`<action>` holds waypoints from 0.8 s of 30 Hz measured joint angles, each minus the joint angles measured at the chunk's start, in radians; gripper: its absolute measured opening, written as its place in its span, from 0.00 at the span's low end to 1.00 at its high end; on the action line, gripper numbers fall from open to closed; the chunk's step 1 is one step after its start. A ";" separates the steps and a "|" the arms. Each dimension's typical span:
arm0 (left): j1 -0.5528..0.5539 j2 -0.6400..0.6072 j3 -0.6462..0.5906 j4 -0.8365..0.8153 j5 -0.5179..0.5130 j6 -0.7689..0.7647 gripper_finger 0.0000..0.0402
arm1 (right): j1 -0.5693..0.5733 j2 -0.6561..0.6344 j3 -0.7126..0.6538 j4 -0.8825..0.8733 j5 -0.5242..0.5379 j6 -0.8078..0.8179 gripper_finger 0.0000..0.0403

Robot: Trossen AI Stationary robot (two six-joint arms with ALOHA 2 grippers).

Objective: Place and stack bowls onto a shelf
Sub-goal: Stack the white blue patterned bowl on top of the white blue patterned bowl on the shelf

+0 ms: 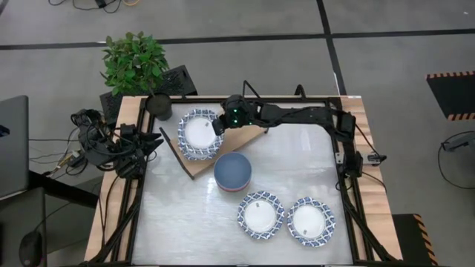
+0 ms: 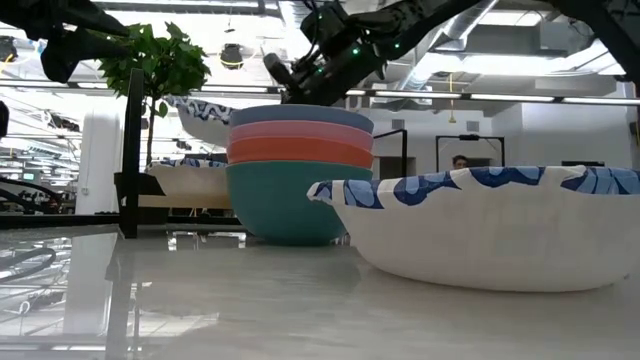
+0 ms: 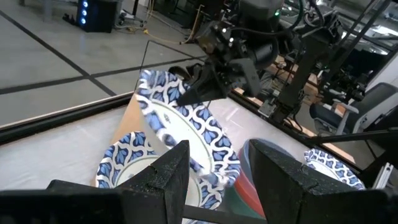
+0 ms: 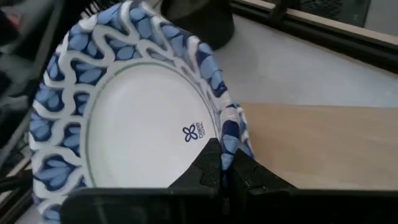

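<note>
Holding: right gripper (image 4: pixel 227 163), jaws pinched on the rim of a shallow white bowl with blue patterned rim (image 1: pixel 199 133), tilted above the light-wood shelf board (image 1: pixel 236 139).
Beneath: another patterned bowl (image 3: pixel 127 163).
Nearby: stacked plain bowls (image 1: pixel 233 172); two patterned bowls (image 1: pixel 260 214) on the counter (image 1: pixel 185 215).
Left gripper (image 3: pixel 214 177): jaws apart, empty, at the counter's left edge.

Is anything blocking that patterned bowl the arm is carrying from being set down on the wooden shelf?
Nothing visible does. The right tool pinches the rim of the patterned bowl, held tilted above another patterned bowl already on the shelf. It could stack there, and bare board lies beside it.
</note>
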 joint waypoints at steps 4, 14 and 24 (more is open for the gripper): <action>0.000 0.000 0.000 0.000 0.000 0.000 0.38 | 0.000 0.000 -0.001 0.003 0.000 -0.004 0.06; 0.000 0.000 0.000 0.000 0.002 -0.005 0.38 | 0.006 0.104 0.010 0.057 -0.045 0.010 0.06; 0.000 0.000 0.000 0.000 0.000 -0.005 0.38 | 0.006 0.113 0.010 0.070 -0.050 -0.023 0.16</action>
